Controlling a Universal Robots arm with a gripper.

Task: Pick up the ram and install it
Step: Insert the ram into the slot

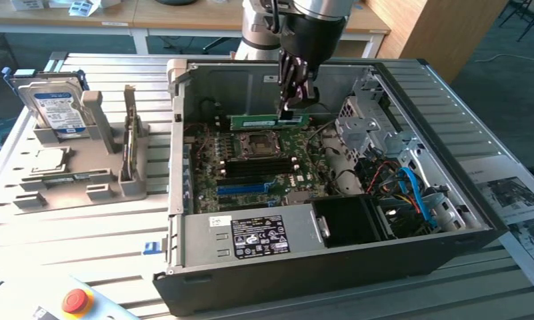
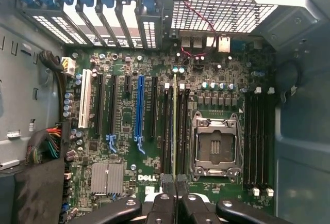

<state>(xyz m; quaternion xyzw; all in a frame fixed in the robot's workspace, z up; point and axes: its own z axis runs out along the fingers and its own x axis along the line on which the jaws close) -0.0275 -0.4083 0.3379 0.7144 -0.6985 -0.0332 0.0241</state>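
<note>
The ram [image 1: 265,122] is a thin green stick, held level above the motherboard [image 1: 249,167] inside the open computer case [image 1: 338,267]. My gripper [image 1: 291,113] comes down from above and is shut on the stick's end towards the exterior view's right. In the wrist view the ram [image 2: 175,126] shows edge-on as a narrow green line running out from between my black fingertips [image 2: 168,184]. It hangs over the black memory slots [image 2: 166,126] beside the CPU socket [image 2: 215,146]; I cannot tell whether it touches them.
A grey holder [image 1: 115,187] at the exterior view's left carries a hard drive [image 1: 58,110], an upright card [image 1: 131,137] and a processor chip [image 1: 49,160]. The power supply [image 1: 249,237] and blue cables [image 1: 418,193] fill the case's near side. A red button [image 1: 75,300] sits in front.
</note>
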